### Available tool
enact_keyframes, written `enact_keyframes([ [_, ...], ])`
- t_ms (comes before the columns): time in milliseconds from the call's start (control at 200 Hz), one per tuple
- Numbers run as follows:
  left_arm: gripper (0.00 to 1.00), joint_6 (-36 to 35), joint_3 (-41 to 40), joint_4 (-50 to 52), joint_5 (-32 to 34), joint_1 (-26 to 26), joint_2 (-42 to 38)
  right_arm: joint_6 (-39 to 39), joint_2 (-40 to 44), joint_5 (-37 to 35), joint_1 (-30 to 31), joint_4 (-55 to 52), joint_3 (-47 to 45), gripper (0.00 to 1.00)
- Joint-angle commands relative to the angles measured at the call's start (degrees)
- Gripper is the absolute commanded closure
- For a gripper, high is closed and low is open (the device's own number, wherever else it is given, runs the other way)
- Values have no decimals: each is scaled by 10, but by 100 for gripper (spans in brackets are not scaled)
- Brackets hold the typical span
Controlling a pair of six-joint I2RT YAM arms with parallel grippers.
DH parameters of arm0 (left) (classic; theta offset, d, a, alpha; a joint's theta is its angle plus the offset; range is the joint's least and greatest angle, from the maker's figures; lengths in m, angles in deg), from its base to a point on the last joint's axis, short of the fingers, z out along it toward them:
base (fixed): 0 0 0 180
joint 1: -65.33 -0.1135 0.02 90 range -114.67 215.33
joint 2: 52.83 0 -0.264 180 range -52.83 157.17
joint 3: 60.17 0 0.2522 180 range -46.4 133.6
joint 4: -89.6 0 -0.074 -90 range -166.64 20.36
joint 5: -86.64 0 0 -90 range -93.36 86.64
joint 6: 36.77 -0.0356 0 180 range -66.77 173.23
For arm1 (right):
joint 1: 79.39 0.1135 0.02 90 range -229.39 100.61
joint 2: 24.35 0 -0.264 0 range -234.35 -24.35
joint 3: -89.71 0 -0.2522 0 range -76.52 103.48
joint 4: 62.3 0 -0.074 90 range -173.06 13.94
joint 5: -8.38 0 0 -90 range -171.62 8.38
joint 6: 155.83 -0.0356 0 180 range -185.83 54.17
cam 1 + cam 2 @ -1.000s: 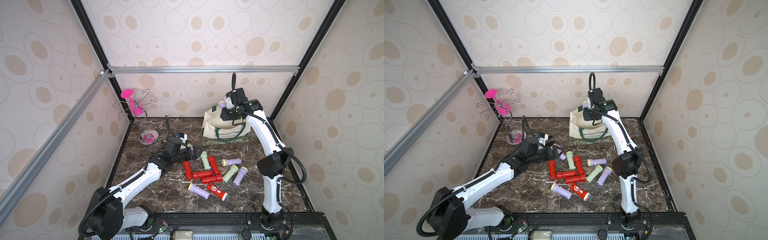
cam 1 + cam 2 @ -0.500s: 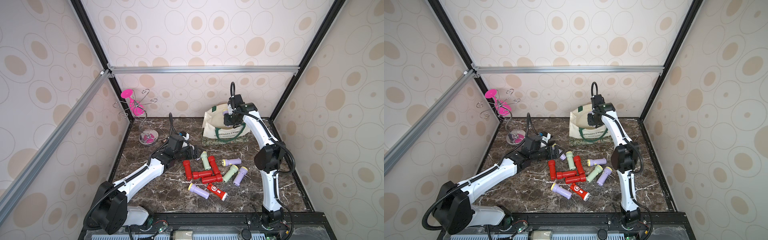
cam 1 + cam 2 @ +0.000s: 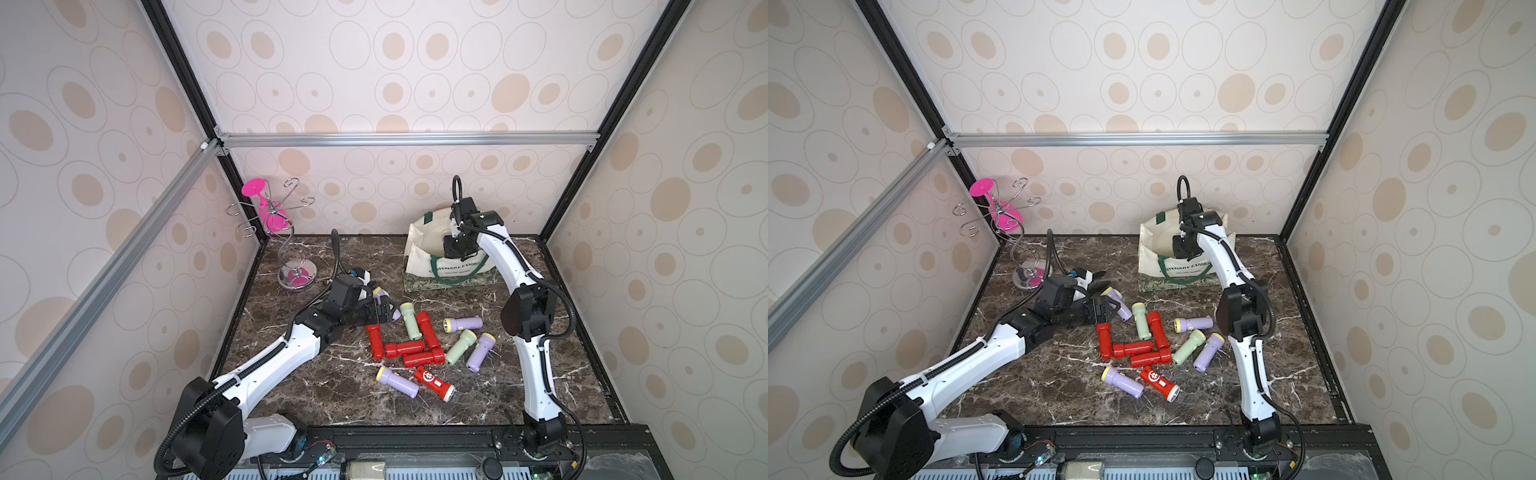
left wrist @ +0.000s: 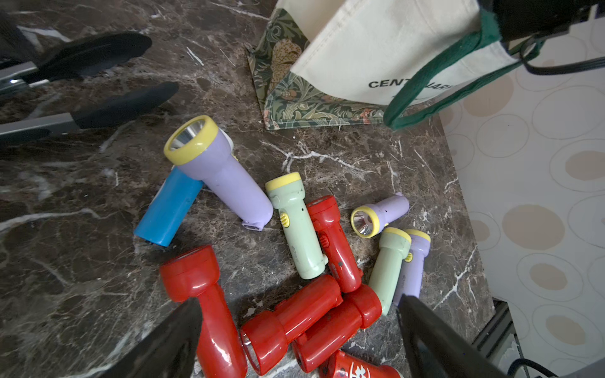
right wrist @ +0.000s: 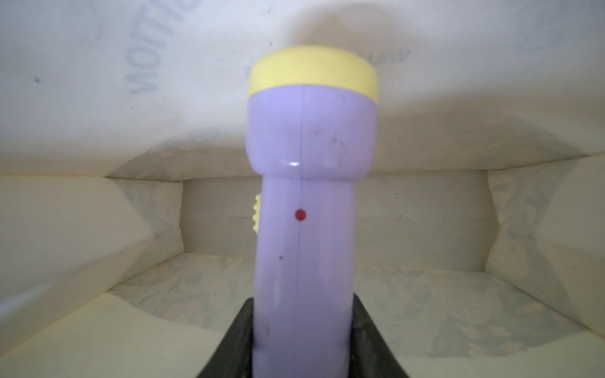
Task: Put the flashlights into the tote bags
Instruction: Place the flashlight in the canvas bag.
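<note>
The walls (image 3: 395, 62) are pale with tan ovals. The floor (image 3: 332, 395) is dark stone with white lines. A silver bar (image 3: 407, 139) runs across

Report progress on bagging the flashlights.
Done: nothing seen bagged; the visible floor of the tote bag is bare. In hand: the right gripper holds a lilac flashlight inside it. The left gripper hangs open over the pile. Left: about a dozen there.

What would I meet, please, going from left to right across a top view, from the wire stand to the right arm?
The wire stand holding a pink glass → left gripper, open → tote bag → right arm's elbow. The loose flashlights overlap the bag sideways, so I leave them out.
</note>
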Motion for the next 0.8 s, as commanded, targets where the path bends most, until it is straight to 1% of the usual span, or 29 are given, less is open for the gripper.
enact_keyframes([
  [0,7,-17,-4,32,27,-7,-14,8,-15,-9,2,-12,17,100],
  [170,8,-15,-17,33,35,-11,-26,7,-19,-10,2,-17,17,100],
  [215,8,-16,-19,36,37,-12,-26,6,-21,-11,3,-17,17,97],
  [265,8,-17,-19,40,38,-13,-25,5,-22,-14,2,-16,18,91],
  [330,7,-20,-16,48,42,-14,-20,3,-23,-17,3,-16,21,78],
  [340,7,-21,-15,50,43,-14,-19,1,-23,-18,3,-16,22,75],
  [490,6,-31,-9,72,52,-14,-2,3,-14,-23,4,-13,23,50],
  [675,5,-1,-37,61,51,-15,-16,15,13,-34,6,-12,23,32],
  [795,5,14,-57,53,52,-14,-26,18,29,-34,8,-12,26,23],
])
